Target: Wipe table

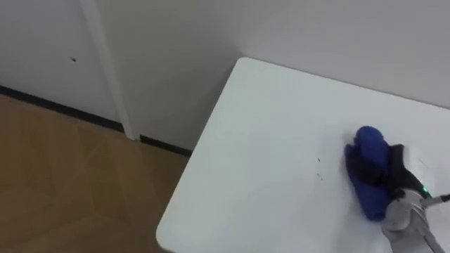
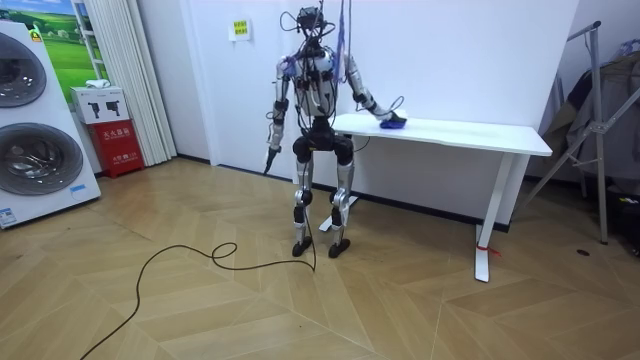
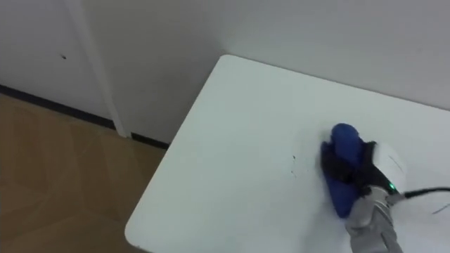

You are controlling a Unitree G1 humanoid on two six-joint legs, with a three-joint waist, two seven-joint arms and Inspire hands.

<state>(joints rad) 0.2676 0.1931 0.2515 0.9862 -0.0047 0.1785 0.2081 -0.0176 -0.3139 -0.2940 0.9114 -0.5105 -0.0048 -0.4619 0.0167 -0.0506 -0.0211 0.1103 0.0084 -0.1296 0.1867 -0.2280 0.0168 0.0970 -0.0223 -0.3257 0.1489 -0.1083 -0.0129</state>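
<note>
Fingers (image 1: pixel 362 169) of the right hand (image 1: pixel 392 174) are curling down over a bunched blue cloth (image 1: pixel 370 140), pressing it onto the white table (image 1: pixel 267 126) well in from the table's corner, a hold that appears meant to stop the cloth slipping while it is rubbing the top. Small dark specks (image 1: pixel 318 161) are lying on the table just beside the cloth, toward the table's corner, and are probably the next patch to wipe. The left hand (image 2: pixel 268 152) is hanging idle at the robot's side, off the table's end where the robot is standing.
</note>
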